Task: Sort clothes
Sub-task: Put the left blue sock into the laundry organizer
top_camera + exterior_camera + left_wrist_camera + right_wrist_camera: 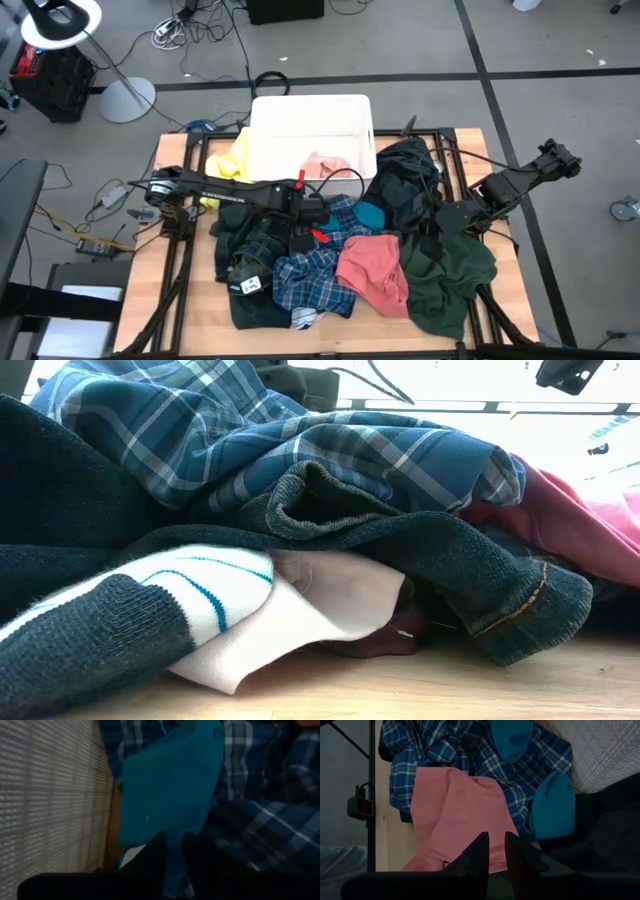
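Grey floor (420,45) crossed by dark seam lines, loose cables (205,25) trailing over it, a ring light (60,22) on a round-based stand at the far left beside a black crate (50,80), a wooden table (175,160) mid-room, bright glare behind in the low view.

Setting: you are in a robotics lab — grey concrete floor (420,50) strewn with loose black cables (215,30), white ring lamp on stand (62,22), light wooden worktable (165,290).
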Robot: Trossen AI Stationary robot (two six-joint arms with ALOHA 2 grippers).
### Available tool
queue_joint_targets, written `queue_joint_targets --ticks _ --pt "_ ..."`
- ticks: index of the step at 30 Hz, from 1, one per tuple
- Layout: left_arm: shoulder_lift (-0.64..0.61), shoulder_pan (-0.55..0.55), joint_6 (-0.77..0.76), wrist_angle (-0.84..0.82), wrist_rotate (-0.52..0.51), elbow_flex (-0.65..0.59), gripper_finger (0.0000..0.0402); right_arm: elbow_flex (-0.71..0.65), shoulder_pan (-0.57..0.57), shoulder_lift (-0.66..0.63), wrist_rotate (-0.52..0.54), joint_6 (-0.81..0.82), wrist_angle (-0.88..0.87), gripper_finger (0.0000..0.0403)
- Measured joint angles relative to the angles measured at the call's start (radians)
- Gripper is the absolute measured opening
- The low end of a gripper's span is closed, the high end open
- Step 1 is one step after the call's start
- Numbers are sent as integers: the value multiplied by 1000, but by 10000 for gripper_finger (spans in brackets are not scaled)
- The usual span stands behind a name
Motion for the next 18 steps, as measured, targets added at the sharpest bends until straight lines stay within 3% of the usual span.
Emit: queue_joint_targets --ticks 4,9,18 --pt "18 0 -23 -3 9 0 58 0 1 0 0 0 4 61" --pt "17 0 -111 -1 7 4 8 0 2 0 0 0 9 62" --pt "16 -23 -110 -10 -7 156 1 0 2 0 0 0 14 57"
